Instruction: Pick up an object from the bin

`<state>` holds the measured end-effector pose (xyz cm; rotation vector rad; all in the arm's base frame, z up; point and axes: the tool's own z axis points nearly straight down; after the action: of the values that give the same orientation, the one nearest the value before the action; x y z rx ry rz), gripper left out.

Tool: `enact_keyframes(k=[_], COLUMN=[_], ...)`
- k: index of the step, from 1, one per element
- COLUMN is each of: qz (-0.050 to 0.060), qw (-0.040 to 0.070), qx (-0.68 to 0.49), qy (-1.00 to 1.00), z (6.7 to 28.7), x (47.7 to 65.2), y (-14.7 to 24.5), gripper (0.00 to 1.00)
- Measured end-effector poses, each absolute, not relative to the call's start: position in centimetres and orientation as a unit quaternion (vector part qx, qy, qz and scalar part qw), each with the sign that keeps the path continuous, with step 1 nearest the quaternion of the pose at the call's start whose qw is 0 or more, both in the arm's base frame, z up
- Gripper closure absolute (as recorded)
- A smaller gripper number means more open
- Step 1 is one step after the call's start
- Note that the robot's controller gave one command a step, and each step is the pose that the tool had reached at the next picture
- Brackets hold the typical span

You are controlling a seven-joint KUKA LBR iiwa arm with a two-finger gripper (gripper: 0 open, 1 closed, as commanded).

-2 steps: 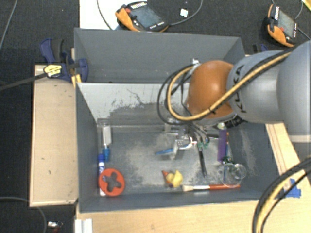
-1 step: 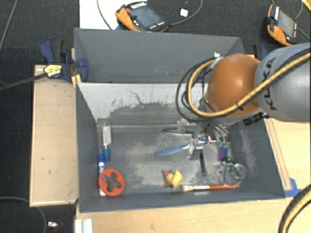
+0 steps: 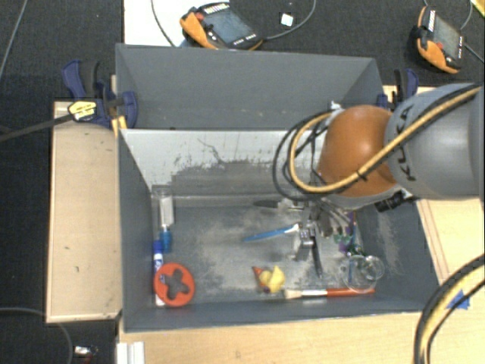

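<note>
My gripper (image 3: pixel 309 243) hangs low over the right middle of the bin floor, under the arm's orange cover. A thin light-blue stick-like thing (image 3: pixel 270 234) lies just left of it, its right end reaching up to the gripper. A small yellow rubber duck (image 3: pixel 270 279) sits below and left of the gripper, apart from it. A brush with an orange-red handle (image 3: pixel 327 293) lies along the front wall beneath the gripper. I see nothing held.
A clear plastic cup (image 3: pixel 363 271) and a small purple-green thing (image 3: pixel 347 241) lie right of the gripper. At the front left are a red round disc with a cross cut-out (image 3: pixel 174 285) and a blue-and-white tube (image 3: pixel 162 237).
</note>
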<state>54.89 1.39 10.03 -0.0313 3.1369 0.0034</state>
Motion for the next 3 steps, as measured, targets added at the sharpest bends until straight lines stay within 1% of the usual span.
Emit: enact_keyframes(k=[1,2,3], qz=[0.001,0.003,0.003], qw=[0.013,0.006,0.006], qx=[-0.028,-0.046,-0.046], qy=[1.000,0.999,0.999], z=[7.1,7.1,7.1], x=[56.9,54.6,54.6], y=[-5.1,-4.0,-4.0], gripper=[0.00,1.00,1.00])
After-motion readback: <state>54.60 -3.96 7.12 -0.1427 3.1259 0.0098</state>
